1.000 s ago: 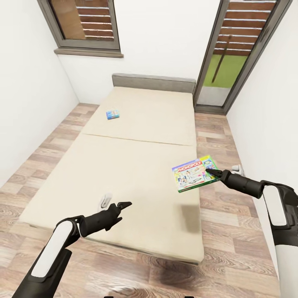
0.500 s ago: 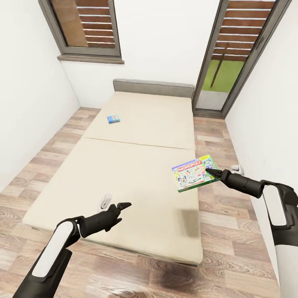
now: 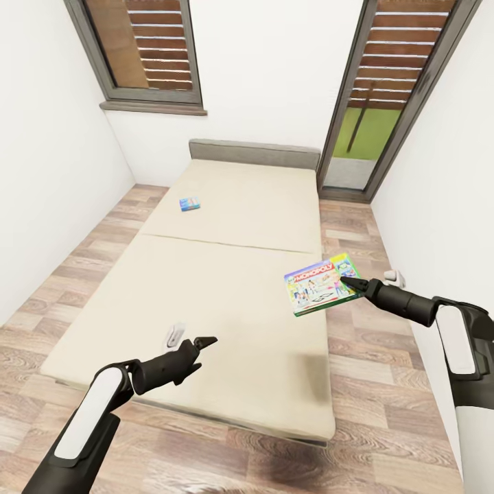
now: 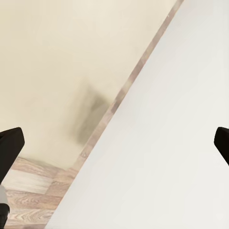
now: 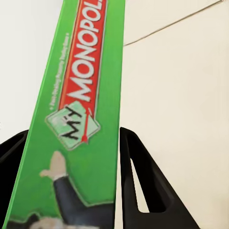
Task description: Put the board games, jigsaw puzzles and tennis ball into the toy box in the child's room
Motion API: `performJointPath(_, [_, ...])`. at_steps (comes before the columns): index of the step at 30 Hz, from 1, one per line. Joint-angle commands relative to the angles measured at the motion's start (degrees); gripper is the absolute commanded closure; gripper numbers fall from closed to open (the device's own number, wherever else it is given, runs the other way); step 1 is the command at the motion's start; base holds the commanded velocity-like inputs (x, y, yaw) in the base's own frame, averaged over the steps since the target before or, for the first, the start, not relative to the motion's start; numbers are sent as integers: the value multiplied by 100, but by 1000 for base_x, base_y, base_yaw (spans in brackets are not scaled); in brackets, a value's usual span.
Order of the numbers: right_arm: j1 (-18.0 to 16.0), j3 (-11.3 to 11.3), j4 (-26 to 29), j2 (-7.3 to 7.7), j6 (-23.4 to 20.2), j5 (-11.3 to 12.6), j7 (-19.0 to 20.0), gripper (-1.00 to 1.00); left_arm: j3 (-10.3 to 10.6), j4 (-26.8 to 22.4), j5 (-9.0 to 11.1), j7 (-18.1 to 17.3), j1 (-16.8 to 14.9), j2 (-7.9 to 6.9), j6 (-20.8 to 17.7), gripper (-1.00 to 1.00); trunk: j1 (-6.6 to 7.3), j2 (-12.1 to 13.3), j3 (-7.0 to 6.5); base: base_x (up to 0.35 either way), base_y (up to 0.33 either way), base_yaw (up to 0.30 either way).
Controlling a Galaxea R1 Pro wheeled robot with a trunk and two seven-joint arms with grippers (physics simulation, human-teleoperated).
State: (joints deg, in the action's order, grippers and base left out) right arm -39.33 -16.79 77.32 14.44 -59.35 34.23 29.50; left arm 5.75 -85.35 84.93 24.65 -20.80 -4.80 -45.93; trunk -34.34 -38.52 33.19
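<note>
The green-edged Monopoly board game (image 3: 319, 285) hangs tilted above the bed's right edge, and my right gripper (image 3: 345, 282) is shut on its right side. In the right wrist view its green edge (image 5: 81, 119) stands between the two dark fingers (image 5: 138, 181). A small blue board game (image 3: 189, 204) lies on the far half of the beige bed (image 3: 226, 274), towards its left side. My left gripper (image 3: 200, 343) hovers over the bed's near left corner. It is open and holds nothing, and its fingertips (image 4: 9, 148) stand far apart in the left wrist view.
White walls close in on both sides, with strips of wood plank floor (image 3: 363, 370) along the bed. A window (image 3: 147, 48) and a glazed door (image 3: 377, 96) are in the far wall. The small white objects by my grippers are parts of my arms.
The whole view has shifted, so the window and bed sit lower in the picture. Both arms keep the same pose, with the Monopoly box still held.
</note>
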Motion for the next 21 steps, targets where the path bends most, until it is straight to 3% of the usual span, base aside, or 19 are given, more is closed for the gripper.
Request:
performJointPath(1, [-5, -9, 2, -3, -24, -48, 53, 100, 7, 8, 59, 58, -3, -4, 3, -100, 21, 36, -23, 0, 0, 0])
performJointPath(21, [77, -5, 134, -11, -24, -48, 58, 100, 11, 86, 59, 58, -3, -12, 21, -100, 460, 839, -569, 0, 0, 0])
